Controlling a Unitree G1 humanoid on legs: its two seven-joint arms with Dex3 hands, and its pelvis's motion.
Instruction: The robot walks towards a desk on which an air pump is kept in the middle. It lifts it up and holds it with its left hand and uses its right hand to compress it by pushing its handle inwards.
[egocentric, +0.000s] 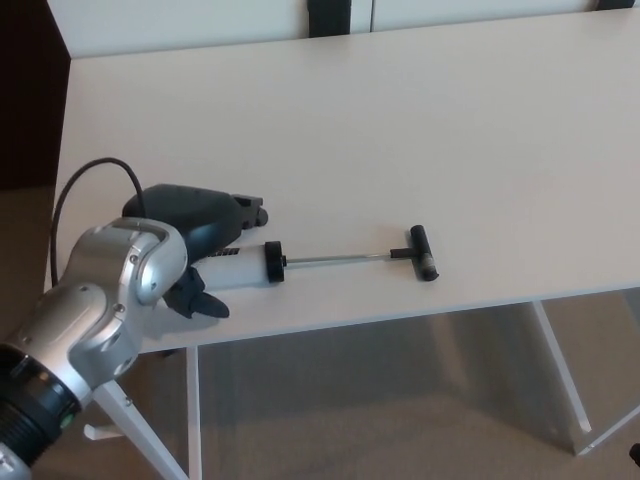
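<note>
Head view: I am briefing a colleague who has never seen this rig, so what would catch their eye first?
The big silver left arm at lower left, its black left robot hand wrapped over the barrel end of the air pump near the desk's front edge. Next, the pump's thin rod, drawn out to the right and ending in a black T-handle lying on the white desk. The right robot hand is not in view.

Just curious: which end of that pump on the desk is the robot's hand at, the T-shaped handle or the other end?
The other end. The left hand is at the pump's barrel; the T-handle lies untouched off to the right.
</note>
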